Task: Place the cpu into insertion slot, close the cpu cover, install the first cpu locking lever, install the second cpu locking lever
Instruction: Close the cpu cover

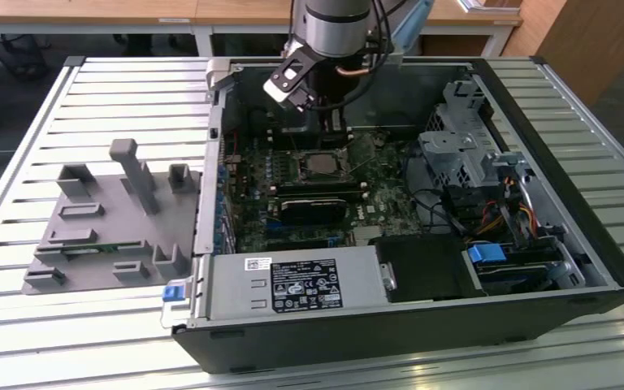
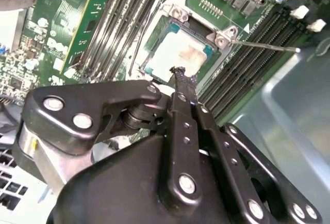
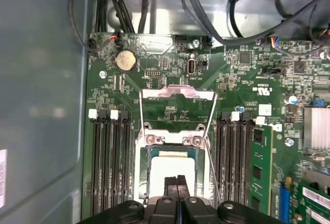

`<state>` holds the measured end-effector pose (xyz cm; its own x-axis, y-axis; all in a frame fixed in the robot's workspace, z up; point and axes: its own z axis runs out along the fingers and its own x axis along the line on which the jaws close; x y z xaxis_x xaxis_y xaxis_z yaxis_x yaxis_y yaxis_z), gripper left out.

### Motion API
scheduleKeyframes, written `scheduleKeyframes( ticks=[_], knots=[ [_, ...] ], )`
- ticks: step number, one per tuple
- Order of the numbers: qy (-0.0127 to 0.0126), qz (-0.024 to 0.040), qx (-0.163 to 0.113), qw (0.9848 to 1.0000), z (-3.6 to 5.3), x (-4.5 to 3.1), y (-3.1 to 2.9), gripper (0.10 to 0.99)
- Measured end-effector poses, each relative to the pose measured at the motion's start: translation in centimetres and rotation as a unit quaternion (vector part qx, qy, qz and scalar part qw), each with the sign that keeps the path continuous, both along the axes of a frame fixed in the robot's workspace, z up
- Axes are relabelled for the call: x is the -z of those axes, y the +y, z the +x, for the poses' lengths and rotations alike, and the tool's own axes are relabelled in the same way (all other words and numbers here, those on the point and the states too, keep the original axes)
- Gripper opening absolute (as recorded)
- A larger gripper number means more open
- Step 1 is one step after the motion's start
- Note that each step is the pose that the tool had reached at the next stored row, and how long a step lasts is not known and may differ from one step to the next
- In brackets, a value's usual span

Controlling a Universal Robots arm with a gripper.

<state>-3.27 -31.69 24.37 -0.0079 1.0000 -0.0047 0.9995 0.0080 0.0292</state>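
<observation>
- Pinched shut on nothing, with the jaws' tips low over the cpu (image 3: 170, 168).
- Seated in the insertion slot (image 3: 152, 154), beside the cpu cover (image 3: 170, 140), swung open.
- Best pressed squarely, steering clear of the locking lever (image 2: 268, 45) jutting sideways.

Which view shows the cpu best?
The second wrist view: the cpu lies in the insertion slot, most of its pale face showing beyond the gripper. In the first wrist view the gripper covers part of it; the exterior view shows it as a small distant square.
</observation>
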Motion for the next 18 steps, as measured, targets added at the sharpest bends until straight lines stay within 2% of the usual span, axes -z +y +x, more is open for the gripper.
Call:
scheduleKeyframes(
  ticks=[8, 18],
  knots=[
    [0.0, 0.0, 0.0, 1.0, 0.0, -1.82, 0.0, 0.106],
    [0.0, 0.0001, 0.0, 1.0, 0.0, -1.86, -0.32, 0.106]
  ],
)
